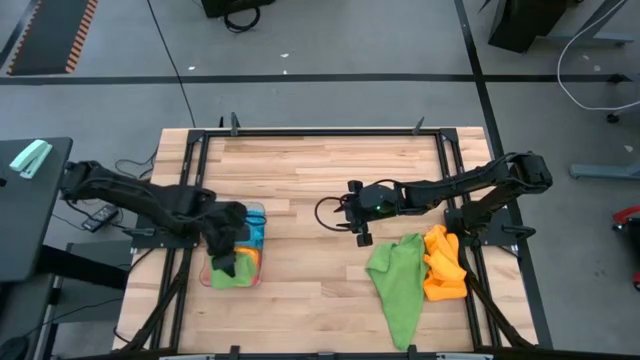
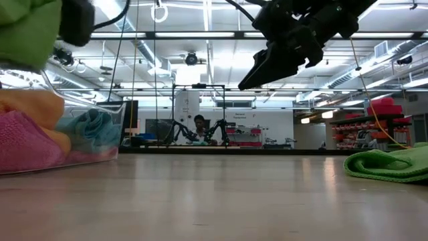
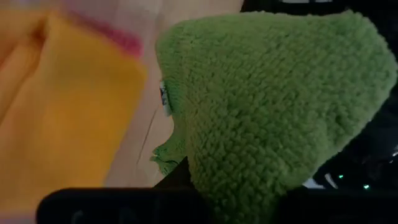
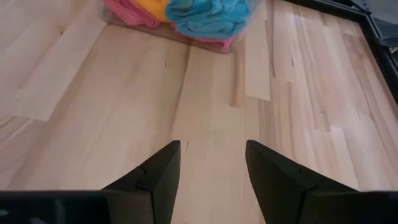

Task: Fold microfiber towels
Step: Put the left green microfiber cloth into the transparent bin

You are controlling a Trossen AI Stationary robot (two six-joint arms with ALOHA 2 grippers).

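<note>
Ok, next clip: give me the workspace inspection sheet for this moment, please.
Surface: wooden table, bare in the middle.
Job's things: green towel spread near the right edge, crumpled orange towel touching it; pink, orange and blue towels in the clear tray on the left.
Clutter: nothing seen.
Grippers: left gripper over the tray, shut on a second green towel; right gripper open, empty, above bare wood.
Cables: black cable on the floor behind the table.
Surroundings: workshop with a person far behind.

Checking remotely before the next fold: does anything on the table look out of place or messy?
Mostly tidy. The green towel and orange towel by the right arm lie crumpled, unfolded. The left hand, shut on another green towel, hangs over the clear tray.
</note>
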